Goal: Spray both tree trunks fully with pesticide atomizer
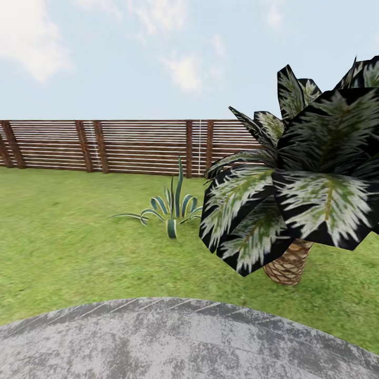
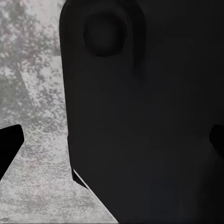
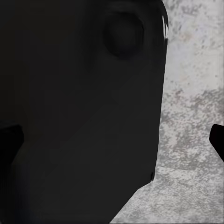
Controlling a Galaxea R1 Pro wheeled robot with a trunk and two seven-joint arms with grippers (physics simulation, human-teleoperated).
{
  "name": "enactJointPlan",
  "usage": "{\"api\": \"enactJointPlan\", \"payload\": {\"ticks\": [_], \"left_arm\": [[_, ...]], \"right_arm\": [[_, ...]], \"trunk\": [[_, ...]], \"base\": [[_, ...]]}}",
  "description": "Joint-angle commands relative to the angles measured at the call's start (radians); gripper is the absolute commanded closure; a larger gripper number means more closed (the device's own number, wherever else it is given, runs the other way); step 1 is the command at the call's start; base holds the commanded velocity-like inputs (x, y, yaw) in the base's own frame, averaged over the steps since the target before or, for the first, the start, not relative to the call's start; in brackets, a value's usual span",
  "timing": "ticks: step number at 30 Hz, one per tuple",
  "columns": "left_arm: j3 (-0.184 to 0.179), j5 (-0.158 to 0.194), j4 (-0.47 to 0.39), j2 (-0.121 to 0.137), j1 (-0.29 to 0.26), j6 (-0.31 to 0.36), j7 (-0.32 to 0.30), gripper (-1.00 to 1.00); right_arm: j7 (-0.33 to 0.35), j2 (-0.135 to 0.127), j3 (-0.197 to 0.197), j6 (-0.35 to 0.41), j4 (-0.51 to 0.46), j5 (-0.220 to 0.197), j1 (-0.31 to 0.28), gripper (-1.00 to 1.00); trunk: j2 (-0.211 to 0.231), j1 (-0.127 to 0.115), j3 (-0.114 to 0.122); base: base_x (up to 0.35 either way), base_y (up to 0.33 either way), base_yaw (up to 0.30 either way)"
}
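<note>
I look over the garden's green grass floor (image 1: 63,237) toward the slatted brown fence (image 1: 131,147). The pesticide atomizer and one of the two trees are out of view. In the left wrist view my left gripper (image 2: 114,149) stands open, its black fingertips (image 2: 9,144) far apart, facing a dark part of my own body (image 2: 140,116) above grey stone. My right gripper (image 3: 114,144) in the right wrist view is open the same way, with a fingertip (image 3: 218,140) at each side edge and nothing held.
A short palm (image 1: 300,200) with a scaly brown trunk (image 1: 289,266) stands close at the right. A striped spiky plant (image 1: 171,208) grows mid-lawn. A round grey stone slab (image 1: 184,342) lies directly below me. Grass runs left to the fence.
</note>
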Motion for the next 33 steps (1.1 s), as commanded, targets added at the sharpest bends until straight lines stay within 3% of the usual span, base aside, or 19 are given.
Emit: {"api": "enactJointPlan", "payload": {"ticks": [1,10,20,28,33], "left_arm": [[-0.001,0.002,-0.006,-0.002,0.003,-0.001,0.002,-1.00],[-0.002,0.000,-0.009,-0.002,0.004,-0.002,0.002,-1.00],[-0.004,-0.002,-0.023,0.000,0.003,-0.032,0.002,-1.00],[-0.002,0.001,-0.068,0.006,0.000,-0.077,0.002,-1.00],[-0.002,-0.001,-0.096,0.010,-0.002,-0.105,0.002,-1.00]], "right_arm": [[-0.005,0.006,0.006,-0.006,-0.006,0.005,0.000,-1.00],[-0.005,0.036,0.009,0.006,-0.029,0.005,-0.001,-1.00],[-0.005,0.041,0.006,-0.009,-0.033,0.003,-0.001,-1.00],[-0.005,0.032,0.005,-0.053,-0.043,0.005,-0.001,-1.00],[-0.006,0.007,0.003,-0.081,-0.071,0.004,-0.002,-1.00]], "trunk": [[0.000,0.000,0.000],[0.000,0.000,0.000],[0.000,0.000,0.000],[0.000,0.000,0.000],[0.000,0.000,0.000]], "base": [[0.000,0.000,0.000],[0.000,0.000,0.000],[0.000,0.000,0.000],[0.000,0.000,0.000],[0.000,0.000,0.000]]}}
